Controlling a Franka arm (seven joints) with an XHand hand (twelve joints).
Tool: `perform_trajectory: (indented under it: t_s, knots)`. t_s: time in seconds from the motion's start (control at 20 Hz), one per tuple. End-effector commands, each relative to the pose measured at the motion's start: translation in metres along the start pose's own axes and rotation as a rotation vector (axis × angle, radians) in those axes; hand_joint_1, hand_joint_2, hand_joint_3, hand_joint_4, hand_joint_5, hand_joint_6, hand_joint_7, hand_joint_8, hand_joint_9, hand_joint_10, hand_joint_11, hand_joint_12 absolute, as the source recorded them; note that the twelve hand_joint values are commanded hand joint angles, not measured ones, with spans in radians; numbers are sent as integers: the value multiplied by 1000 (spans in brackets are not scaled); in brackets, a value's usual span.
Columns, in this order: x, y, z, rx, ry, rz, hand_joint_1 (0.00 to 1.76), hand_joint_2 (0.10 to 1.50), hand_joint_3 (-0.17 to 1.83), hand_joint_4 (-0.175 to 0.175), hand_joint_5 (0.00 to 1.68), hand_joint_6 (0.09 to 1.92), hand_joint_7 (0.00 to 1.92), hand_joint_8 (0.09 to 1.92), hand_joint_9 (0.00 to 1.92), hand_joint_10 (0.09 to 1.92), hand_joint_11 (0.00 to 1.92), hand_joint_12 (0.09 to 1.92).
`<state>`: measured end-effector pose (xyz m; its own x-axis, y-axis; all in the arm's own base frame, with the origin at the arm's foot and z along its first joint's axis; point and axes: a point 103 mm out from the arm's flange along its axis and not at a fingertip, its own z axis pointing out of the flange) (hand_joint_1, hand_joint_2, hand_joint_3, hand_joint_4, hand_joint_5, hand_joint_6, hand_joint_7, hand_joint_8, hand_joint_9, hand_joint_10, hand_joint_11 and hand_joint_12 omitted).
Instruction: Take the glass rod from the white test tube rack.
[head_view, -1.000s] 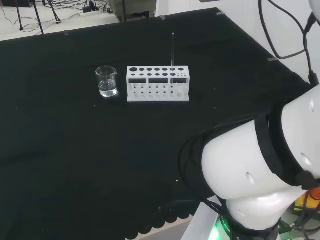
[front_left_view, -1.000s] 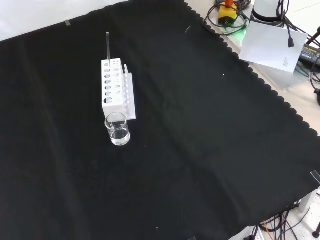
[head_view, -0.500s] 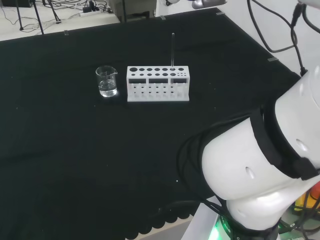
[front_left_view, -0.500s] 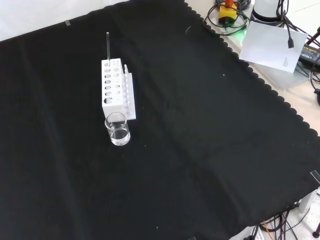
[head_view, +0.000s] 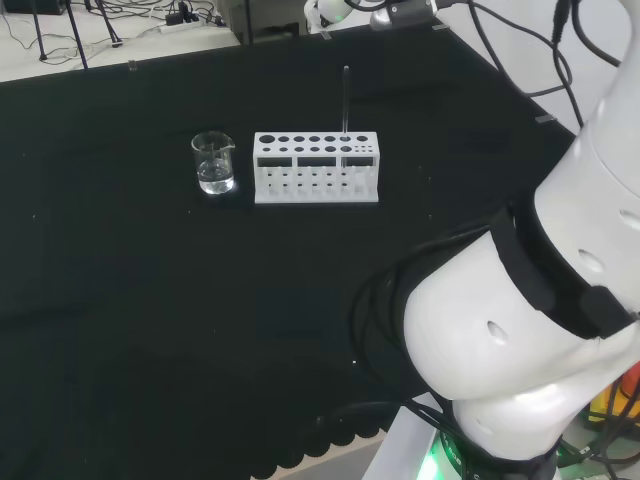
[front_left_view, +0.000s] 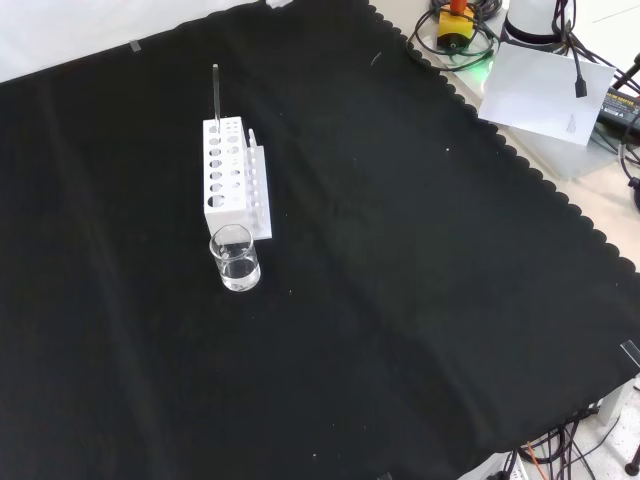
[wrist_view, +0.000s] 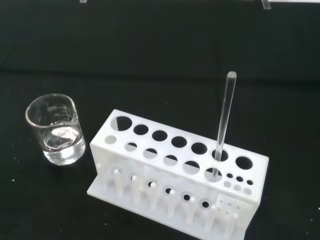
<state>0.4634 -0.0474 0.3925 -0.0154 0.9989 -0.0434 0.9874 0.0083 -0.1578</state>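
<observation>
Glass, clear and thin, makes up the rod (wrist_view: 223, 125), which stands upright in a hole of the white test tube rack (wrist_view: 180, 172), in the back row toward the rack's right end in the head view (head_view: 345, 100); most of its length rises free above the rack's top plate, and that bare upper stretch looks the sensible place to pinch it; judged from its look, it is light, stiff, smooth enough to slip between fingertips, and brittle if bent against the rim of its hole, so a straight upward lift would suit it best; the rack itself seems light plastic and might rise with the rod if the rod binds; a small glass beaker (head_view: 213, 163) holding a little clear liquid stands just beside the rack's left end in the head view, apart from the rod, and in the front view it sits nearer than the rack (front_left_view: 234, 257); black cloth (front_left_view: 420, 300) covers the bench, flat and bare around these pieces, with a scalloped edge, so there is ample room to approach from above; whether the hand's fingers are spread or curled cannot be told, and nothing grips the rod.
</observation>
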Motion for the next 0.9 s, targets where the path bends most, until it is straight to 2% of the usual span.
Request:
perform_trajectory:
  t_s: [0.05,0.55,0.9]
  knots:
    - [-8,24,15,24,4,-4,625,880,617,-96,257,87,457,911,755,869,233,1406]
    - [-29,38,36,46,31,12,590,891,610,-84,296,87,459,897,646,866,275,1411]
    - [-36,47,55,67,31,20,583,899,604,-82,325,87,506,876,744,854,283,1410]
